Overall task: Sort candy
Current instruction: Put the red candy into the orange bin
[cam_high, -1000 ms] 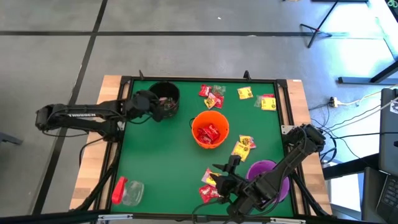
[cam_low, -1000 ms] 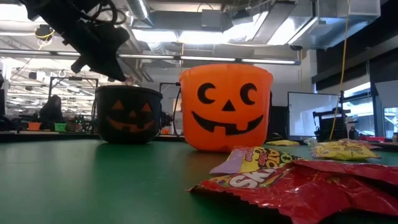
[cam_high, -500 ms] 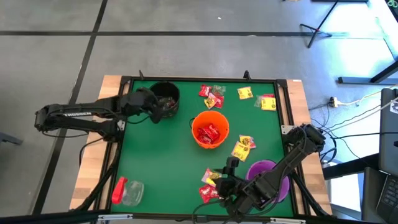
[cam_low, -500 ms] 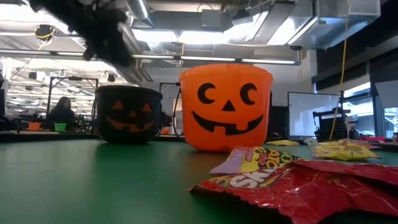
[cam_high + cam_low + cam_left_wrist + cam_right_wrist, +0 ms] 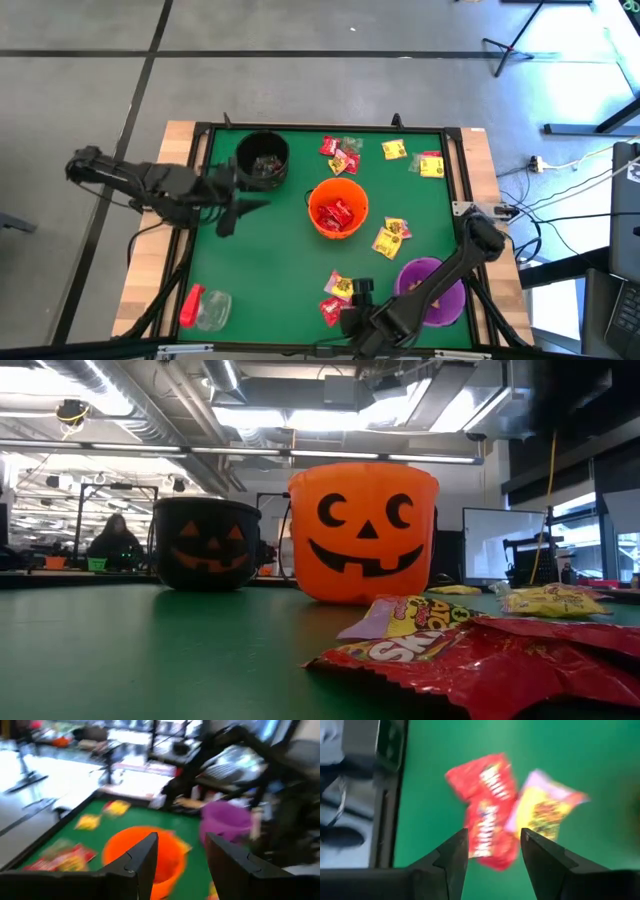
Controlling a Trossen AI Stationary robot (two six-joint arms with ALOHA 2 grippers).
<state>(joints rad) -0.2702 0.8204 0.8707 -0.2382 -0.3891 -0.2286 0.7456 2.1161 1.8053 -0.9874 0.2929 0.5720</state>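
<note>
Right gripper (image 5: pixel 492 852), fingers apart and empty, is held above a red candy packet (image 5: pixel 487 810) at the frame's lower middle, its long axis running between the fingers. Left gripper (image 5: pixel 180 852), fingers parted, is recorded facing the orange bucket (image 5: pixel 142 851).

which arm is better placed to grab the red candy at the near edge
Right. The right gripper hangs open directly over the red packet lying beside a yellow one. The left gripper is open and empty, across the table near the black bucket.
</note>
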